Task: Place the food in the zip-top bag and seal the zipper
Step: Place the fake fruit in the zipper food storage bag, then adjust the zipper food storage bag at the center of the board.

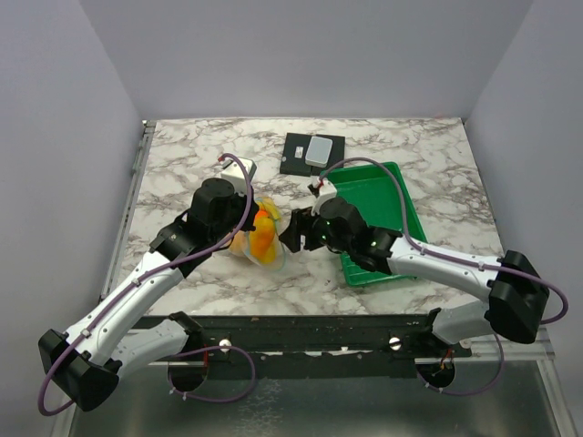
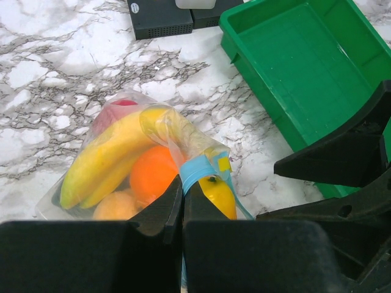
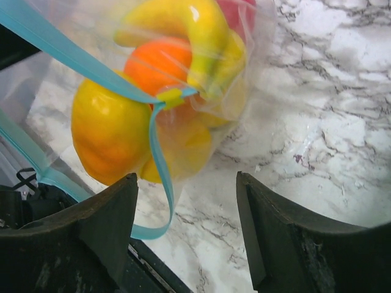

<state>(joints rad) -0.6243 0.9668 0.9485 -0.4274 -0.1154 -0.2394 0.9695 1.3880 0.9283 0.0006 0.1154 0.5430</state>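
The clear zip-top bag [image 1: 258,235] lies on the marble table with the food inside: a yellow banana bunch [image 2: 107,155], an orange round fruit [image 2: 153,174], a red one [image 2: 116,110] and a yellow one [image 3: 110,131]. My left gripper [image 2: 181,189] is shut on the light-blue zipper [image 2: 198,170] at the bag's mouth. My right gripper [image 3: 186,183] is open and empty, just right of the bag above the table; the zipper strip [image 3: 156,155] loops near its left finger. The bag's mouth gapes open in the right wrist view.
A green tray [image 1: 407,218] stands right of the bag, under my right arm. A black box with a white block on it [image 1: 311,153] sits at the back. The table's near edge [image 1: 301,314] runs just behind the arms' bases.
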